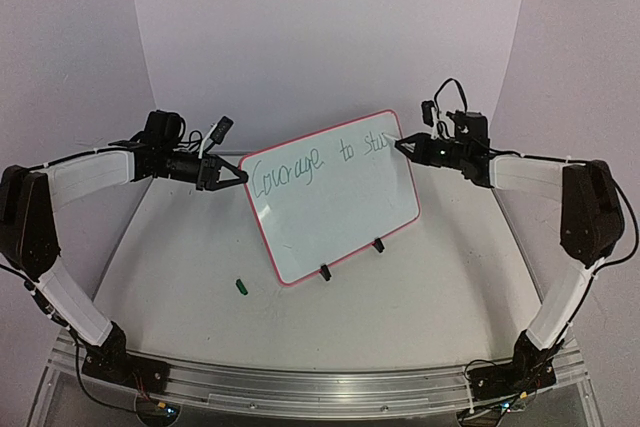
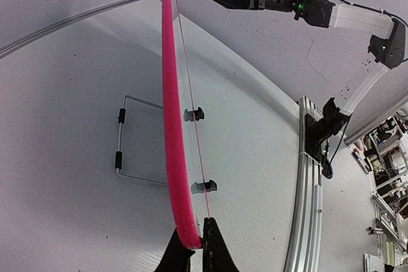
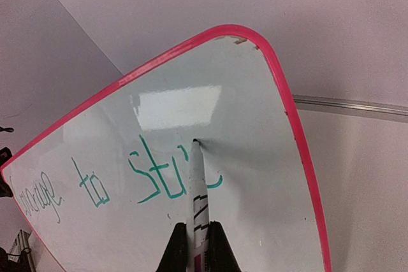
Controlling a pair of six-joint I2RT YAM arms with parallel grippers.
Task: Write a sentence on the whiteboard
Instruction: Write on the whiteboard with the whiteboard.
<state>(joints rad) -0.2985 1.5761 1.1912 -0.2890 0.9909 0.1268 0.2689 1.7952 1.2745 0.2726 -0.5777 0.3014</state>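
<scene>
The whiteboard (image 1: 330,197), white with a red-pink frame and two black clip feet, stands tilted mid-table. Green cursive on it (image 1: 320,160) reads "Courage to sta" in one line. My left gripper (image 1: 232,173) is shut on the board's left edge; in the left wrist view (image 2: 196,243) the fingers pinch the pink frame (image 2: 172,132). My right gripper (image 1: 405,146) is shut on a white marker (image 3: 199,195). The marker tip touches the board just right of the letters "st" (image 3: 150,170) in the right wrist view, where the gripper (image 3: 198,243) shows at the bottom.
A small green marker cap (image 1: 241,287) lies on the table in front of the board's left corner. A wire stand (image 2: 127,138) props the board from behind. An aluminium rail (image 1: 320,387) runs along the near edge. Curved white backdrop walls enclose the table.
</scene>
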